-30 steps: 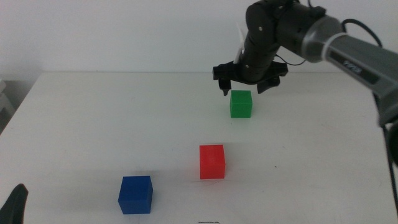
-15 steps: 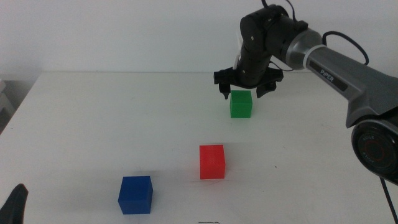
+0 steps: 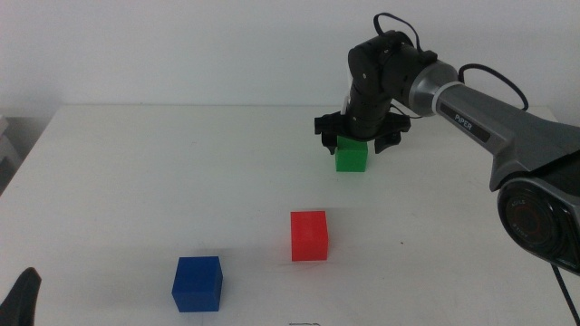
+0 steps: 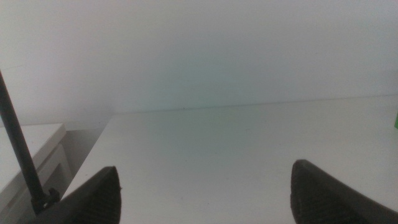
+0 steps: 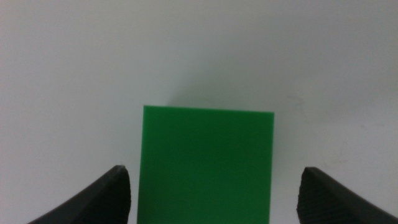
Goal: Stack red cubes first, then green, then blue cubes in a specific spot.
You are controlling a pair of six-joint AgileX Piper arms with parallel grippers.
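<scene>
Right gripper (image 3: 360, 136) jaws wide, straddling green cube (image 3: 351, 155) at table's far side | red cube (image 3: 309, 235) and blue cube (image 3: 198, 282) nearer, apart | left gripper (image 4: 205, 186) wide, waiting | risk: off-centre closing skews green cube.

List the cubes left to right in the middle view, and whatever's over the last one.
blue cube → red cube → green cube, with the right gripper straddling it, jaws open.

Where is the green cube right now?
In the middle view the green cube sits on the white table, right of centre toward the far edge, beyond the red cube, between the right gripper's open fingers.
</scene>
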